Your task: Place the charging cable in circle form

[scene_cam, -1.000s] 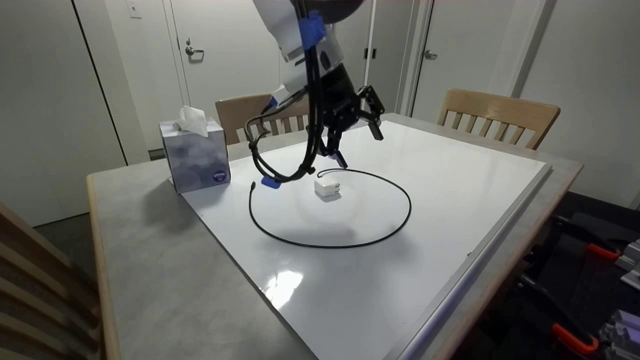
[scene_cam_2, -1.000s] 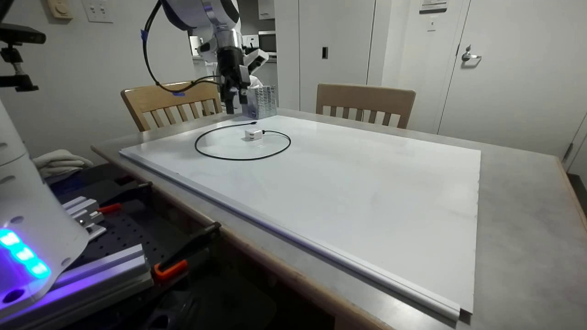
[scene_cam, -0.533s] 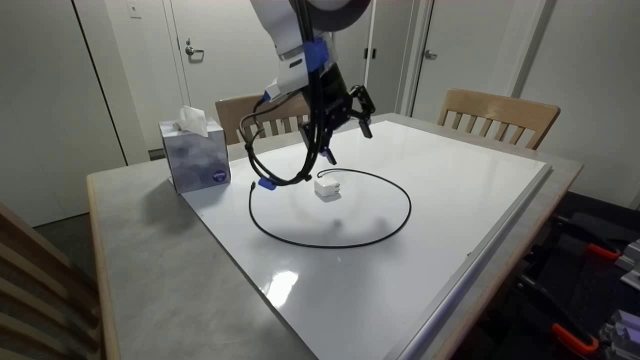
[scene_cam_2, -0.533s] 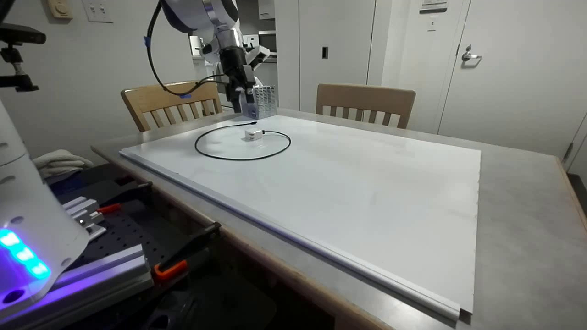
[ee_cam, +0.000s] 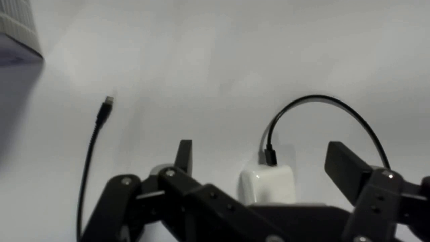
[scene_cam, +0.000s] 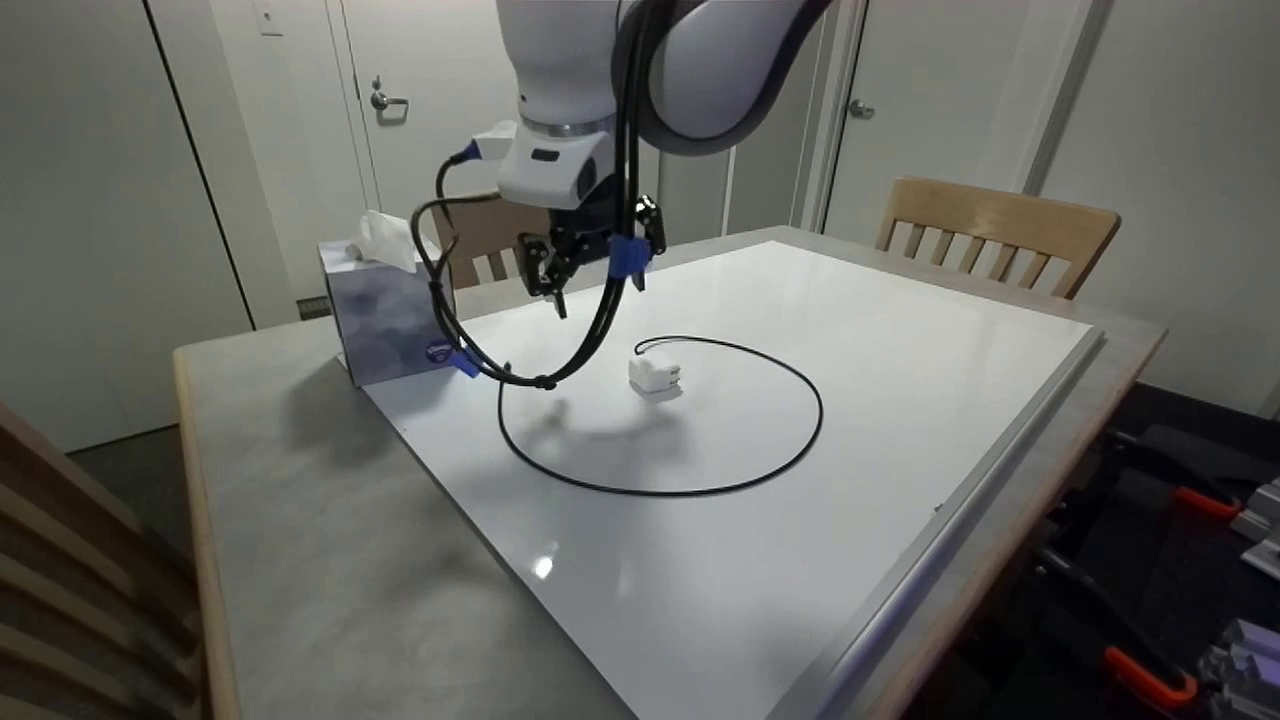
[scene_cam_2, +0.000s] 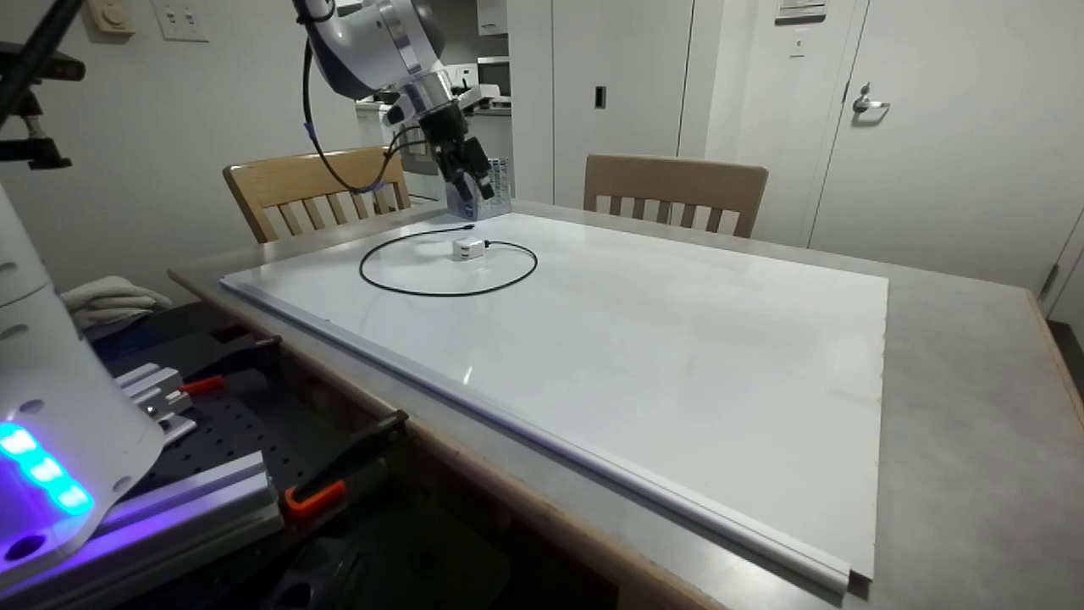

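The charging cable lies on the white board in a wide open loop, in both exterior views. Its white plug block sits inside the loop's outline, joined to one cable end. The free black end lies apart from the block, towards the tissue box. My gripper is open and empty, raised above the board on the tissue-box side. In the wrist view the plug block shows below, between the spread fingers. The cable's free end stretch is left of them, and another stretch arches up and right from the block; the rest is hidden or out of view.
A tissue box stands at the board's corner, close to my gripper, and shows at the wrist view's upper left. The white board has a raised metal rail along one edge. Wooden chairs stand round the table.
My gripper has moved towards the tissue box and tilted, staying open above the board. The arm's hanging cables swung along with it. The charging cable and its plug block have not moved.
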`<state>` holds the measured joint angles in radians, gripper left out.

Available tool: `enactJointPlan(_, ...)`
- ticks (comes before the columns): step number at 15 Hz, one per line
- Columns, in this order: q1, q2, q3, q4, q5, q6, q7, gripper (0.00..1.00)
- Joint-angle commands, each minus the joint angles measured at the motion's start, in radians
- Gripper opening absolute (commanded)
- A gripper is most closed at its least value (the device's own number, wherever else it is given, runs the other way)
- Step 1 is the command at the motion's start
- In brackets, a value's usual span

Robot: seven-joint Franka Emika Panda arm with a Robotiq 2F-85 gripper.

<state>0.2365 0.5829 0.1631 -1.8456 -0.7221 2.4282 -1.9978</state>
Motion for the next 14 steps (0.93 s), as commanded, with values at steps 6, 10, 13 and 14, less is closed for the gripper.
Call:
enactJointPlan(6, -0.009, 0.059, -0.047, 0.053, -0.372, 0.431, 0.243, 1.00)
enactJointPlan(10, -0.004, 0.041, -0.043, 0.033, -0.359, 0.398, 0.259, 1.00)
enactJointPlan(13, -0.068, 0.074, 0.022, 0.030, -0.288, 0.458, 0.178, 1.00)
enactJointPlan(14, -0.086, 0.088, 0.041, 0.032, -0.266, 0.476, 0.154, 1.00)
